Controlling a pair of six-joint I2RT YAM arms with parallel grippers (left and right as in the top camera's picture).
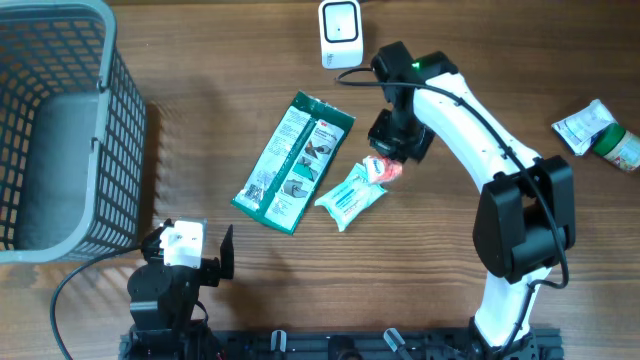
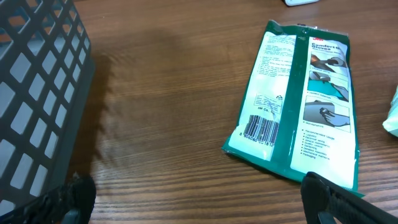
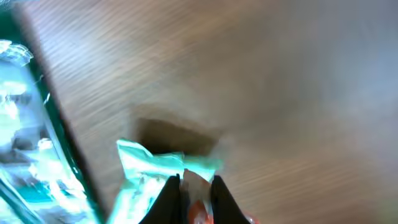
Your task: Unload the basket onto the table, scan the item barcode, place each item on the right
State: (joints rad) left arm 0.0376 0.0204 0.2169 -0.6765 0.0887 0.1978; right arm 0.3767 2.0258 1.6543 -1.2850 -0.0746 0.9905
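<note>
A grey plastic mesh basket (image 1: pixel 60 130) stands at the left of the wooden tabletop (image 1: pixel 200 130). Near it, the left gripper (image 2: pixel 199 208) has its jaws spread wide. Right of a flat green packet (image 1: pixel 295 160) lies the small white-and-teal pouch (image 1: pixel 350 198), a separate small red packet pinched by the right gripper (image 3: pixel 194 196), near the white box-shaped scanner (image 1: pixel 340 35).

Wide bare lane on table (image 1: pixel 215 60) btwn basket (image 1: pixel 70 130) and green packet (image 1: pixel 293 162), plus open wood along the front edge below packet & small pouch (image 1: pixel 352 197). Basket wall blocks far left, just beside left gripper (image 1: pixel 190 250); right arm (image 1: pixel 470 120) hangs over centre-right w/ scanner (image 1: pixel 341 33) near it at the back. Packet & pouch lie just beside each other, tight gap; wrapped items (image 1: pixel 600 135) sit well apart at right edge.
</note>
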